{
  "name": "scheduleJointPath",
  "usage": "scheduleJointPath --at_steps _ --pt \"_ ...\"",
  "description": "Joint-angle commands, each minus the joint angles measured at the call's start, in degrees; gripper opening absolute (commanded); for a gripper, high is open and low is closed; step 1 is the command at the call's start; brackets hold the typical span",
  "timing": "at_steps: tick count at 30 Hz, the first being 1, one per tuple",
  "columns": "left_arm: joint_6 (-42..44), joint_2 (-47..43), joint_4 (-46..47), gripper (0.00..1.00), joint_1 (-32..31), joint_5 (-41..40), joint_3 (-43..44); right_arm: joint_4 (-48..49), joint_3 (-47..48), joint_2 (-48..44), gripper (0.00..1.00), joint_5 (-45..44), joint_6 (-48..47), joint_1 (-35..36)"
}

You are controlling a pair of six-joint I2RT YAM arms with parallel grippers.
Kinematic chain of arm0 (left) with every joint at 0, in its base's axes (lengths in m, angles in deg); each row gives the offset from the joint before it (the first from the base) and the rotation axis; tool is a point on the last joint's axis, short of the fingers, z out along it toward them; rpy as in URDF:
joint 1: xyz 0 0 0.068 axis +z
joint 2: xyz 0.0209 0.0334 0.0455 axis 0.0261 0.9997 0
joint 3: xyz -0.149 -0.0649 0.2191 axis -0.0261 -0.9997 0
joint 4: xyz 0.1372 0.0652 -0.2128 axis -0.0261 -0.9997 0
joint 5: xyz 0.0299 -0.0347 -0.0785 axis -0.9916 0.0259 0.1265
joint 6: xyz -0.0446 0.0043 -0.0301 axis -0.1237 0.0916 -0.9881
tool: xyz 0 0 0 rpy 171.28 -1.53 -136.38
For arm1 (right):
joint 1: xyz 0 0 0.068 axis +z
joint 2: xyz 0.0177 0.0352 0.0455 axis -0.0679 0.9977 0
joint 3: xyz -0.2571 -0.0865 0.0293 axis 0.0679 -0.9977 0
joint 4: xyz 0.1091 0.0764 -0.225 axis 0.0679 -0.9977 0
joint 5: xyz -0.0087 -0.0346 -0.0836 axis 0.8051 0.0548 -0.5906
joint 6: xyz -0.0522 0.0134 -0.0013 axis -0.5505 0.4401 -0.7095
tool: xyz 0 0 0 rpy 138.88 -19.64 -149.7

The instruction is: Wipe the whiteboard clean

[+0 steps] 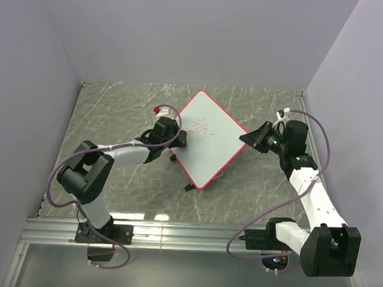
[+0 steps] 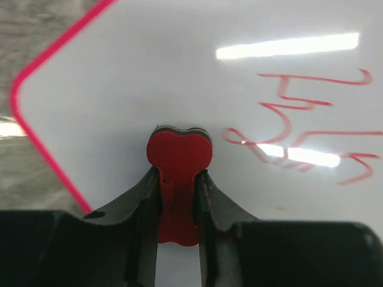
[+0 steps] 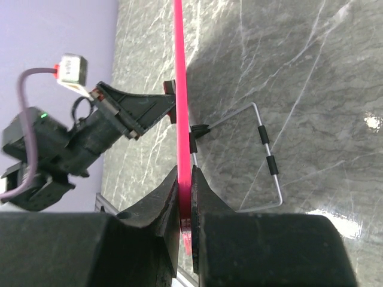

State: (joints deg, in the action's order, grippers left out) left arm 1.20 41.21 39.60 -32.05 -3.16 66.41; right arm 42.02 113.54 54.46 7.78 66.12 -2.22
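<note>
The whiteboard (image 1: 210, 144) lies turned like a diamond at the middle of the table, its surface raised off the tabletop. Red scribbles (image 1: 203, 127) mark its upper left part. My left gripper (image 1: 181, 140) is shut on a small red eraser (image 2: 179, 152), whose dark pad rests against the white surface (image 2: 149, 72) just left of the red writing (image 2: 299, 128). My right gripper (image 1: 247, 138) is shut on the board's right corner. In the right wrist view its jaws (image 3: 187, 179) pinch the pink frame (image 3: 179, 89) edge-on.
A bent wire stand (image 3: 263, 155) with black sleeves sits under the board on the grey marble tabletop (image 1: 117, 108). Purple walls close in the left, back and right. A metal rail (image 1: 175, 235) runs along the near edge by the arm bases.
</note>
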Motion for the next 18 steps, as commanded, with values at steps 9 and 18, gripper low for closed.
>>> scheduleJointPath --at_steps 9,18 --pt "3.07 1.91 -12.40 0.00 -12.95 13.76 15.74 -2.09 -3.32 -3.27 0.00 4.73 0.30 1.76" --pt "5.09 9.64 -15.30 0.00 -3.84 13.50 21.46 -6.66 -0.51 -3.53 0.00 4.11 -3.21 1.76"
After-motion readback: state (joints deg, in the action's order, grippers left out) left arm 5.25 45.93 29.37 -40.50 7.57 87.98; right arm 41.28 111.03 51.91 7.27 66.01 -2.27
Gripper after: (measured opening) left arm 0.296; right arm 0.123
